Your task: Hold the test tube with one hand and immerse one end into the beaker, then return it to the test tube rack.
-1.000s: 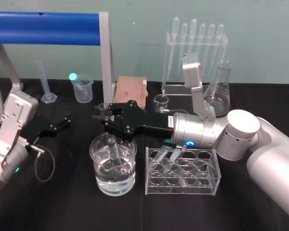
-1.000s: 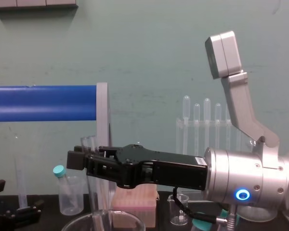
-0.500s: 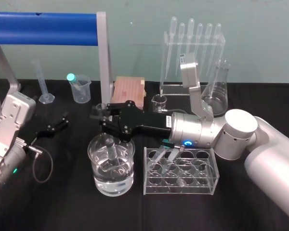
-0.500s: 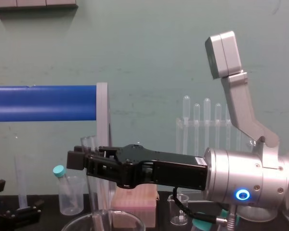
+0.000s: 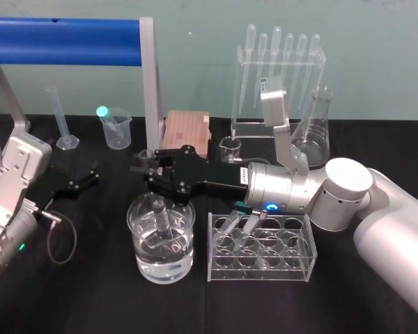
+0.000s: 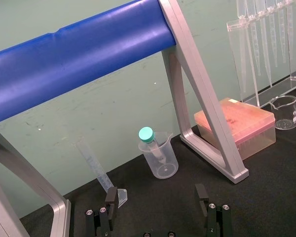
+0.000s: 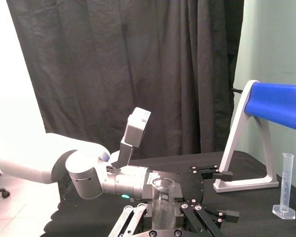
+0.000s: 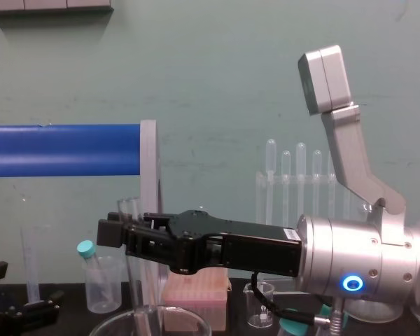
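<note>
The test tube (image 5: pixel 159 219), slim clear glass with a plain rimmed open mouth, stands nearly upright, its lower end dipped in the water of the wide beaker (image 5: pixel 141 259). The right claw (image 5: pixel 150 174) is clamped on its upper part. The test tube rack (image 5: pixel 261 270) stands just beside the beaker on the black desk (image 5: pixel 90 299). The left claw (image 5: pixel 89 177) rests at the left, fingers spread.

— How is the right arm held?
— It is stretched leftward across the front, wrist level, with the right gripper (image 5: pixel 148 172) clamped on the test tube (image 7: pixel 163 195).
— And the left?
— It is folded at the side, left gripper (image 6: pixel 156 193) spread apart.
</note>
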